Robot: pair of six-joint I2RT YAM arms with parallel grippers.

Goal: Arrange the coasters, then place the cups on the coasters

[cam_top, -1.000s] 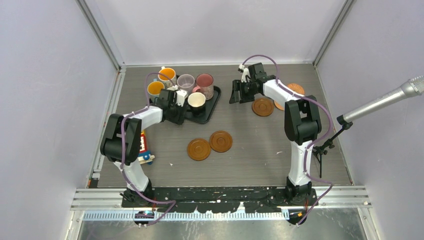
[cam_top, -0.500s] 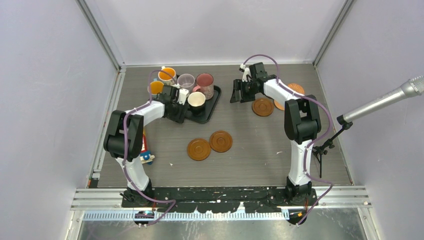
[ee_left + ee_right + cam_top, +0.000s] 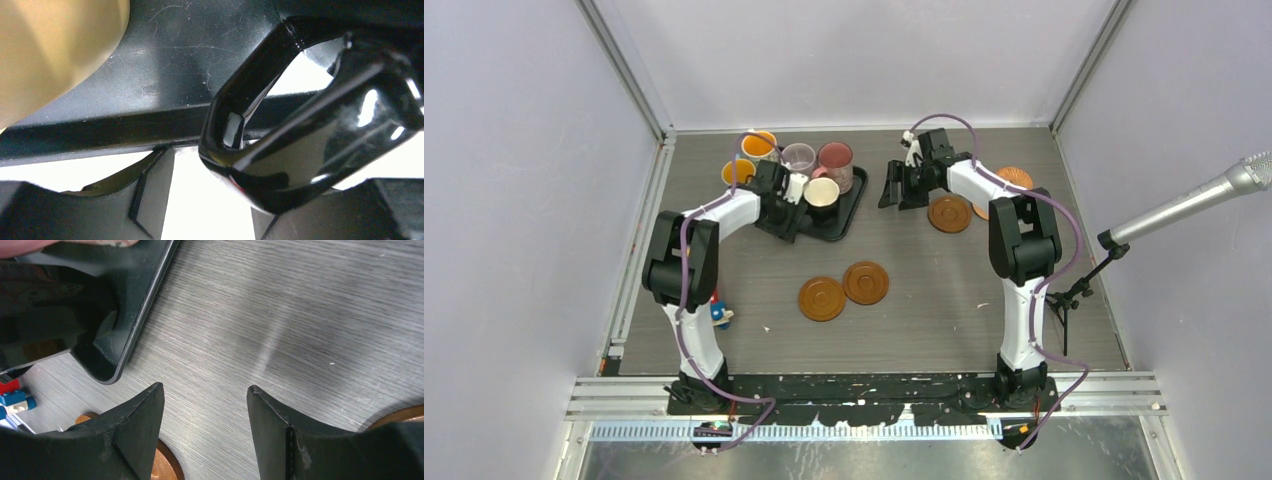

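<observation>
TOP CAM: Two arms at work on a grey table (image 3: 924, 330). The left gripper (image 3: 786, 196) is at the near edge of the black tray (image 3: 849, 215) near the far-left corner, just beside the black mug (image 3: 821, 196). Behind it on the tray stand an orange-lined mug (image 3: 759, 146), a second orange-lined mug (image 3: 737, 172), a lilac mug (image 3: 799, 157) and a pink mug (image 3: 835, 160). One coaster (image 3: 822, 298) touches its neighbour (image 3: 865, 282) at table ctr. A third coaster (image 3: 949, 213) lies toward the far-right corner, w/ another disc (image 3: 1016, 178) partly hidden behind the right arm. The right gripper (image 3: 894, 193) hovers btwn tray and third coaster.

LEFT WRIST CAM: The black mug's handle (image 3: 280, 140) fills the frame, over the gap btwn the fingers; can't tell if it is pinched. A cream-yellow mug (image 3: 50, 55) sits upper left.

RIGHT WRIST CAM: Jaws spread, nothing btwn them, bare table below.

Likely step: lifting the black mug toward a ctr coaster. Best done w/ a square bite on the handle, a straight lift clear of the tray rim and neighbours, and the mug kept upright and set down centred on the disc.
</observation>
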